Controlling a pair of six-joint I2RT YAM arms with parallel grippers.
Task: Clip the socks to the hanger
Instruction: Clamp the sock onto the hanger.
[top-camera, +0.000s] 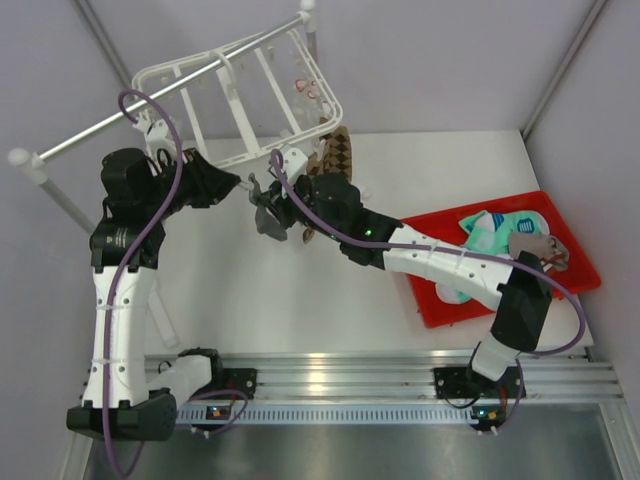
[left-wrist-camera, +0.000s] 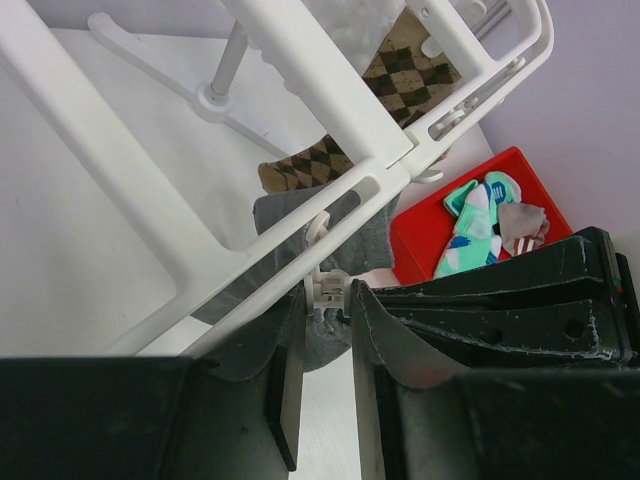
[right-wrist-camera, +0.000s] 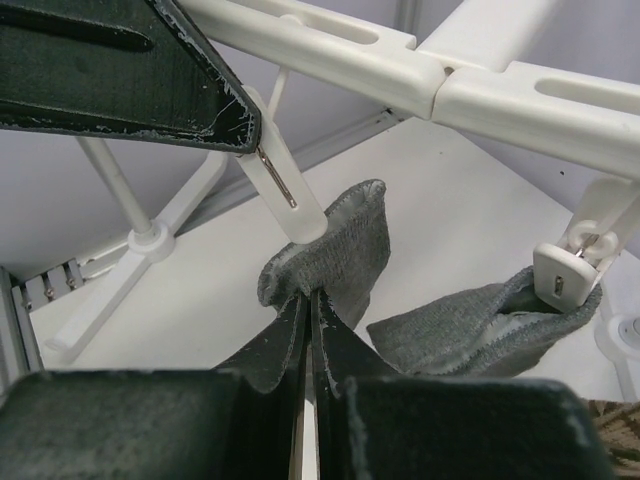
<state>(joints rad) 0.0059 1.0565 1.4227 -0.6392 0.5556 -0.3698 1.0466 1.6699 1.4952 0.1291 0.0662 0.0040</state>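
The white hanger (top-camera: 240, 95) hangs on the grey rail at the back left. My left gripper (left-wrist-camera: 328, 296) is shut on one of its small white clips (left-wrist-camera: 334, 284), one finger on each side of it. My right gripper (right-wrist-camera: 307, 296) is shut on a grey sock (right-wrist-camera: 340, 250) and holds its cuff up against the tip of that clip (right-wrist-camera: 288, 195). In the top view the two grippers meet below the hanger's front edge, left (top-camera: 243, 185) and right (top-camera: 268, 207). A second grey sock (right-wrist-camera: 470, 330) hangs from a neighbouring clip (right-wrist-camera: 562, 277). A brown checkered sock (top-camera: 336, 155) hangs further right.
A red tray (top-camera: 575, 235) at the right holds teal-and-white socks (top-camera: 495, 235) and a brownish one (top-camera: 535, 248). The grey rail (top-camera: 110, 130) runs diagonally on white posts, and its white foot (left-wrist-camera: 215, 95) stands on the table behind the hanger.
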